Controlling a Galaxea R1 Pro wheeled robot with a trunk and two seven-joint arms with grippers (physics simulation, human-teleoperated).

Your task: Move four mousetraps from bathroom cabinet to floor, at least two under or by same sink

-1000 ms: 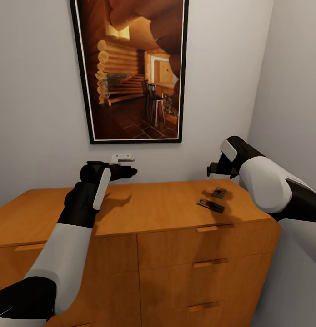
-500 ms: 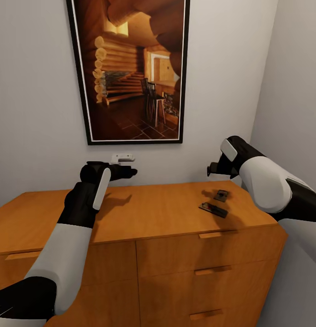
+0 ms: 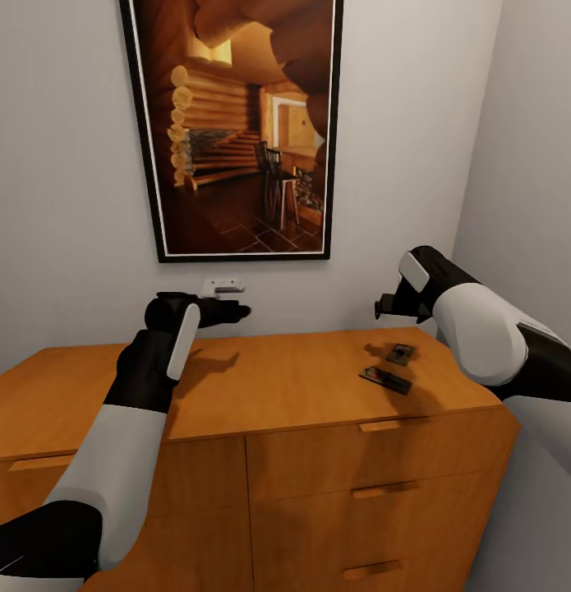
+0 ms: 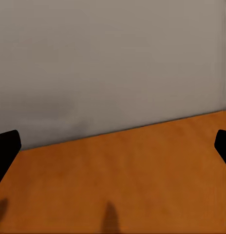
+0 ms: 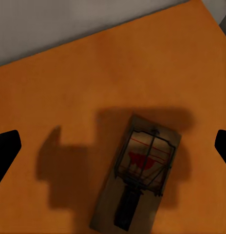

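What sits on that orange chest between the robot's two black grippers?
In the head view, only bare wood of the cabinet top lies between the left gripper and the right gripper; two mousetraps lie below the right one.

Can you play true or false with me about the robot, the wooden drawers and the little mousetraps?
1. Two mousetraps lie on top of the cabinet. True.
2. The right hand is squeezing a mousetrap. False: it hovers open above them, and in the right wrist view a trap lies flat between its fingertips, untouched.
3. The left hand is over a bare part of the cabinet top. True.
4. The mousetraps sit near the cabinet's left end. False: they are near its right end, below the right hand.
5. A framed picture hangs on the wall behind the cabinet. True.
6. A cabinet drawer is pulled open. False: the drawers are shut.
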